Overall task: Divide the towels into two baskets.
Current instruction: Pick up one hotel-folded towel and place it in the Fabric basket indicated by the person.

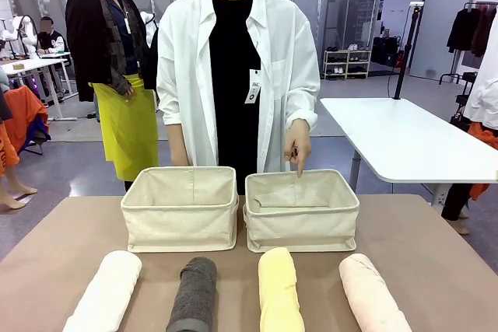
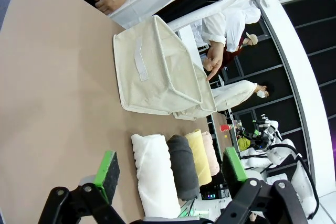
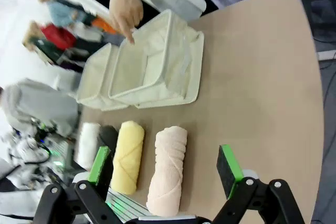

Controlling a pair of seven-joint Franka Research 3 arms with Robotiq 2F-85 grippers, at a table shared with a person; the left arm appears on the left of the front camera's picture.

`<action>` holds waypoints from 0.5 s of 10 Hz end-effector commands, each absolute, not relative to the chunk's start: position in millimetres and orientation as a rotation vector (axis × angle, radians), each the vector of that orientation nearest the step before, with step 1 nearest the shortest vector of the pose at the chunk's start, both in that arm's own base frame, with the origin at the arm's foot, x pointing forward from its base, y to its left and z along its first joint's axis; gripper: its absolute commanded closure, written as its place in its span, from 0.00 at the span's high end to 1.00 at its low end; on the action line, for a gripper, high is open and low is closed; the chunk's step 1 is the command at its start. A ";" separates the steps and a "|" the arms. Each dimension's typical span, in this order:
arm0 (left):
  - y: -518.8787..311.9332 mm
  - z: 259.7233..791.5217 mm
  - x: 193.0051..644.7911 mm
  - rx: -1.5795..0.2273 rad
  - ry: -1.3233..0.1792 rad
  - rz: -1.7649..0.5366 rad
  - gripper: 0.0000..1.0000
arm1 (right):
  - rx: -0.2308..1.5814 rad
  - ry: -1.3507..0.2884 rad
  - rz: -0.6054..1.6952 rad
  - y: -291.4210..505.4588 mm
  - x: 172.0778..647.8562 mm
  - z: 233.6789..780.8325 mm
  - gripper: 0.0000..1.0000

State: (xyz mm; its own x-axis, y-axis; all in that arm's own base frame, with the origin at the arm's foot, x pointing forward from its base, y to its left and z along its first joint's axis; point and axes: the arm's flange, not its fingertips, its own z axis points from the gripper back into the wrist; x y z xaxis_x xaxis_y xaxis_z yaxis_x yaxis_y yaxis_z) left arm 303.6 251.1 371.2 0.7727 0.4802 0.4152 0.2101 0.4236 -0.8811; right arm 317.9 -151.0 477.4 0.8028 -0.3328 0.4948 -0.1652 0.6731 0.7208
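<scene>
Four rolled towels lie in a row along the table's near edge: white, dark grey, pale yellow and pale pink. Behind them stand two cream canvas baskets, the left basket and the right basket, side by side. A person's hand points a finger down into the right basket. My left gripper is held open to the left of the towels. My right gripper is held open to the right of the towels.
The person in a white shirt stands at the far edge of the brown table. A white table stands behind at the right. Bare tabletop lies to either side of the baskets.
</scene>
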 end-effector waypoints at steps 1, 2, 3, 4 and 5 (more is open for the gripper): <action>252.6 372.3 302.0 -1.153 -0.711 0.187 1.00 | 0.672 -0.576 -0.017 -77.5 298.3 457.9 1.00; 252.6 372.3 302.0 -1.153 -0.711 0.187 1.00 | 0.583 -0.561 0.023 -51.9 297.2 452.3 1.00; 252.6 372.3 302.0 -1.153 -0.711 0.187 1.00 | 0.545 -0.536 0.061 -28.1 296.4 443.5 1.00; 252.6 372.3 302.0 -1.153 -0.711 0.187 1.00 | 0.450 -0.527 0.095 -8.4 296.0 431.4 1.00; 252.6 372.3 302.0 -1.153 -0.711 0.187 1.00 | 0.383 -0.499 0.117 11.8 294.5 415.6 1.00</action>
